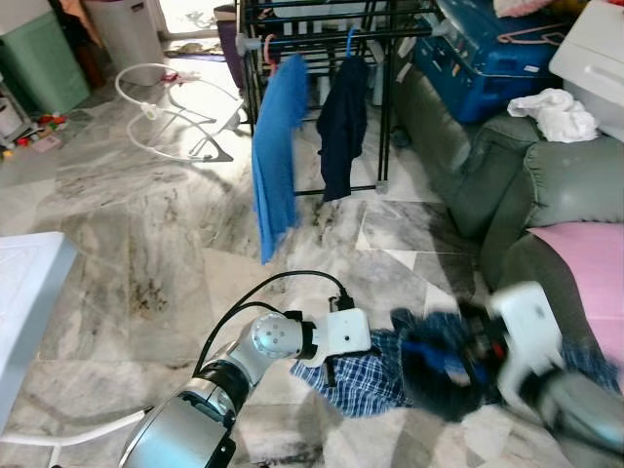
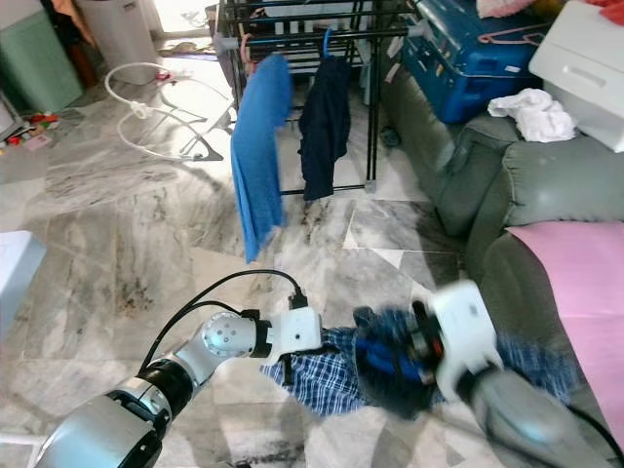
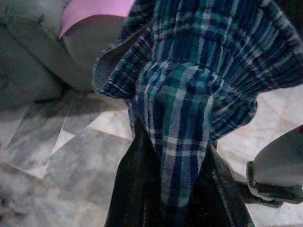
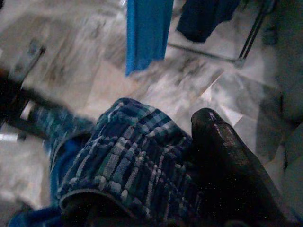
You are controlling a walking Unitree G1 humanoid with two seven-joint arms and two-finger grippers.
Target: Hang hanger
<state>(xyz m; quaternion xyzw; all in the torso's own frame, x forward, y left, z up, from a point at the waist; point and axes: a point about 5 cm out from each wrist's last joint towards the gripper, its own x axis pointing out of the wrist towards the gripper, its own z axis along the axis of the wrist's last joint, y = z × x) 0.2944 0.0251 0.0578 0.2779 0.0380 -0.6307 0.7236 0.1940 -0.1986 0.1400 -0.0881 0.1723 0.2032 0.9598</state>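
Both tools, left tool and right tool, pinching the plaid shirt between them, drying rack well ahead, up-left

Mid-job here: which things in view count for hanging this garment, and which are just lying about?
In the job:
plaid shirt, held by left gripper and right gripper
drying rack

Lying about:
blue towel and navy garment, already hung
white cloth on sofa
pink cloth
blue suitcase
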